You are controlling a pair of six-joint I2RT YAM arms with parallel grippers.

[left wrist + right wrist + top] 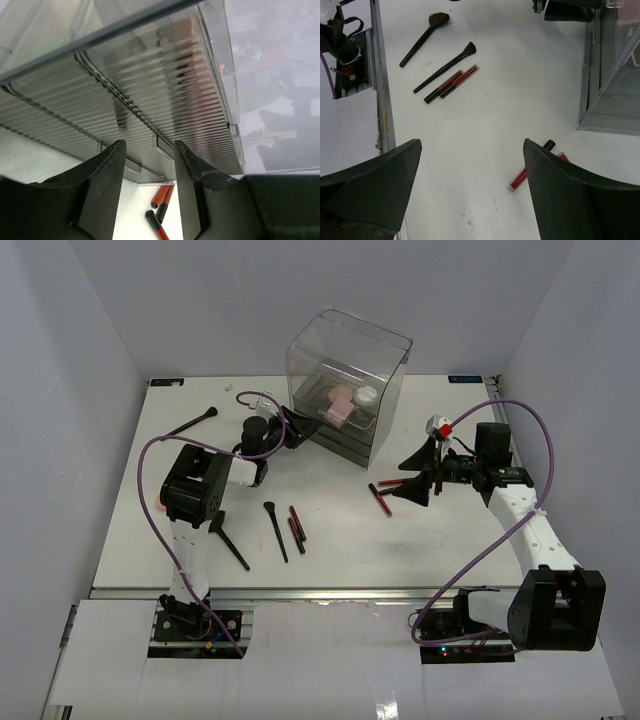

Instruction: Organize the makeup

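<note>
The clear plastic box (pixel 345 380) stands at the back centre. Pink compacts (pixel 340 406) and a small white jar (pixel 367 395) lie inside it on top of the dark drawers. My left gripper (pixel 293 426) is open and empty, close against the ribbed drawer fronts (pixel 165 95). My right gripper (pixel 418 476) is wide open and empty above the table. Three red-and-black sticks (pixel 384 496) lie just left of it, by the right finger in the right wrist view (pixel 530 169). Two more sticks (pixel 296 523) and two brushes (pixel 274 530) lie at front left.
A third brush (pixel 195 422) lies at the back left. In the right wrist view the brushes (pixel 445 67) and sticks (pixel 452 82) lie near the table's front rail (pixel 380 90). The box's corner (pixel 600 120) is at right.
</note>
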